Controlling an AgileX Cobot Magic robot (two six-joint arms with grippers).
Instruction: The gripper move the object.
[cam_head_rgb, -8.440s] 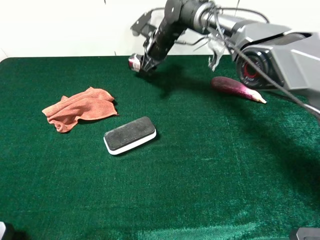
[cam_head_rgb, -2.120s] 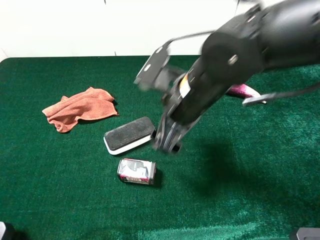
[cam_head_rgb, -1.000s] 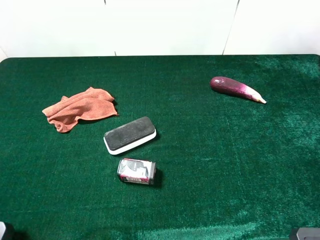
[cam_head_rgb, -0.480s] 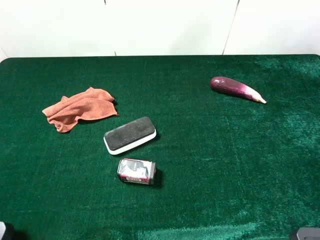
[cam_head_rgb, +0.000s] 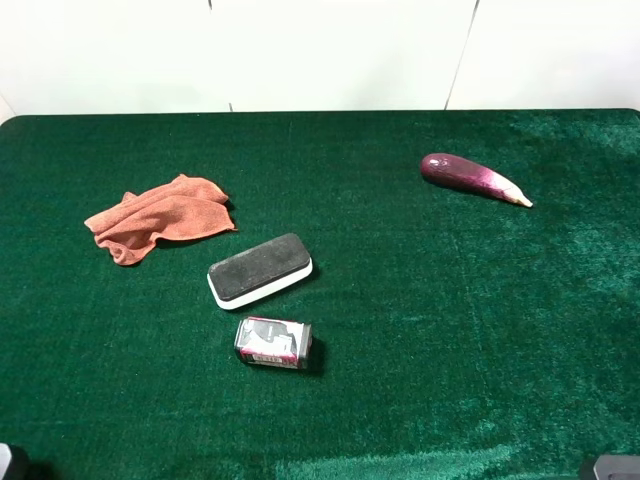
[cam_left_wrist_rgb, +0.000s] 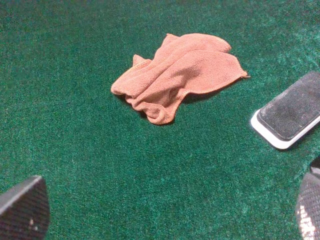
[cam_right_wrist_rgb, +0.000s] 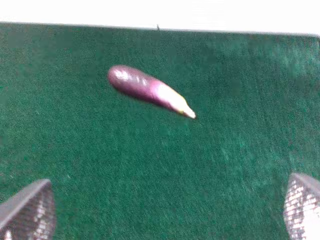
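- Can (cam_head_rgb: 273, 343) lies on its side on the green cloth (cam_head_rgb: 420, 330), free of any gripper, just in front of the eraser (cam_head_rgb: 260, 270) and apart from it.
- Eraser: black pad up, white base, lying at a slant.
- Orange rag (cam_head_rgb: 160, 217) crumpled, left of and behind the eraser.
- Eggplant (cam_head_rgb: 474, 178) far right rear, well apart from the can.
- Right gripper (cam_right_wrist_rgb: 160, 212): fingers spread wide, nothing between, above cloth with the eggplant ahead.
- Left gripper (cam_left_wrist_rgb: 167, 210): fingers wide apart, empty, over cloth near the rag.
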